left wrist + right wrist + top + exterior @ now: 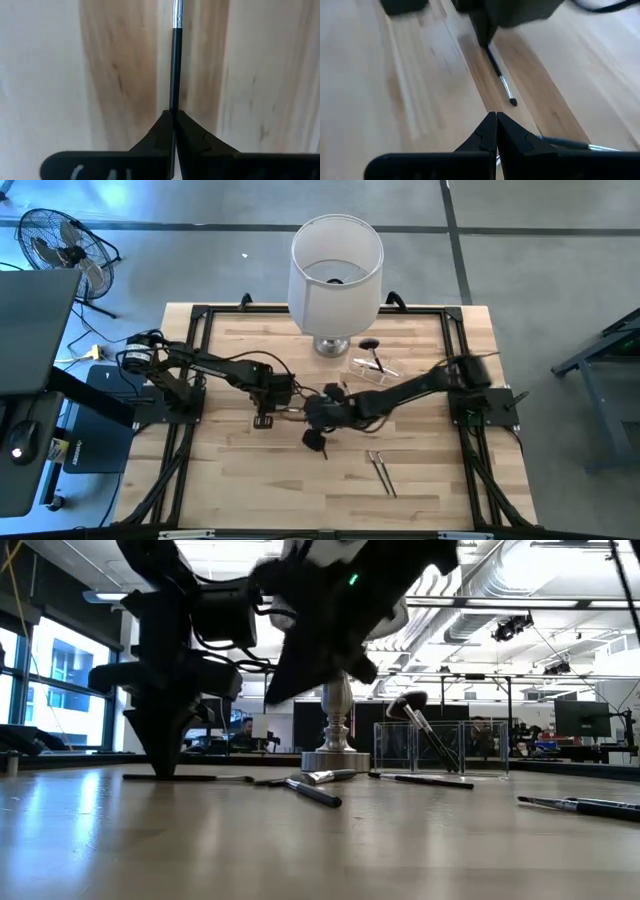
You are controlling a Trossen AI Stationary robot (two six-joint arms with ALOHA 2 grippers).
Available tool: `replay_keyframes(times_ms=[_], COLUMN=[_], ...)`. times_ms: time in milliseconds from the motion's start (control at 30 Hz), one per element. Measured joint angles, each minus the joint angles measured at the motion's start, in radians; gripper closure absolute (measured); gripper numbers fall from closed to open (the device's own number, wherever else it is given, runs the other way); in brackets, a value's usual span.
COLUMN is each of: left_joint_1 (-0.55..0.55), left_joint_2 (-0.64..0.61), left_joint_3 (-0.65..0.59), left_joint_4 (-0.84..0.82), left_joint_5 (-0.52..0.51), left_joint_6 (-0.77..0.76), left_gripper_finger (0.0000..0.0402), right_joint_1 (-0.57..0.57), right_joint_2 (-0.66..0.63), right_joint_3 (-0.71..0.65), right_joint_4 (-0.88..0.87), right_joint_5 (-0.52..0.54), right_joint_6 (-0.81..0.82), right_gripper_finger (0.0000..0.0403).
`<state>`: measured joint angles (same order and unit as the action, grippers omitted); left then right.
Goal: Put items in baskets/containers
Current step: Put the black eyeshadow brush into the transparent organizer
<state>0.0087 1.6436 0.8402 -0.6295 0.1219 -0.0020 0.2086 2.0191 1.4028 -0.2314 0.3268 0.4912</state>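
Note:
My left gripper points down at the table's middle, shut on a thin black makeup brush with a silver ferrule. The brush lies along the wood. My right gripper hovers just to the right of it, above the table, shut with nothing between its fingers. It faces the left gripper and the held brush. The clear holder stands at the far middle, right of the lamp base. A brush with a fluffy black head leans inside it. My left gripper pinches the brush's black handle between its two fingertips, well back from the ferrule. The fingers come from above, pointing down, one on each side of the handle. The brush lies level on the table, its bristle end toward my right gripper.
A big white lampshade on a silver base stands at the table's far middle. Two brushes lie near the front right, and others lie scattered mid-table. One more brush lies beside my right gripper.

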Motion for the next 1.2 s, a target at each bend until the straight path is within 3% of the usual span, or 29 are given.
replay_keyframes(times_ms=[133, 300, 633, 900, 1200], left_joint_1=[-0.028, -0.045, -0.043, -0.042, -0.043], left_joint_2=[0.0, 0.0, 0.0, 0.0, 0.001], left_joint_3=[-0.001, -0.001, -0.002, -0.002, -0.003], left_joint_4=[-0.003, -0.002, 0.003, 0.008, 0.036], left_joint_5=[-0.002, -0.007, 0.001, 0.018, 0.033], left_joint_6=[-0.032, -0.056, -0.061, -0.06, -0.06], left_gripper_finger=[0.0401, 0.0401, 0.0401, 0.0401, 0.0401], right_joint_1=[0.0, 0.017, 0.034, 0.032, 0.032], right_joint_2=[0.071, 0.077, 0.078, 0.079, 0.16], right_joint_3=[0.061, 0.004, -0.259, -0.39, -0.389], right_joint_4=[-0.054, 0.029, 0.565, 0.775, 0.956], right_joint_5=[0.025, 0.078, 0.116, 0.149, 0.164], right_joint_6=[-0.025, -0.029, -0.026, -0.021, -0.076], right_gripper_finger=[0.0402, 0.0402, 0.0402, 0.04, 0.0319])
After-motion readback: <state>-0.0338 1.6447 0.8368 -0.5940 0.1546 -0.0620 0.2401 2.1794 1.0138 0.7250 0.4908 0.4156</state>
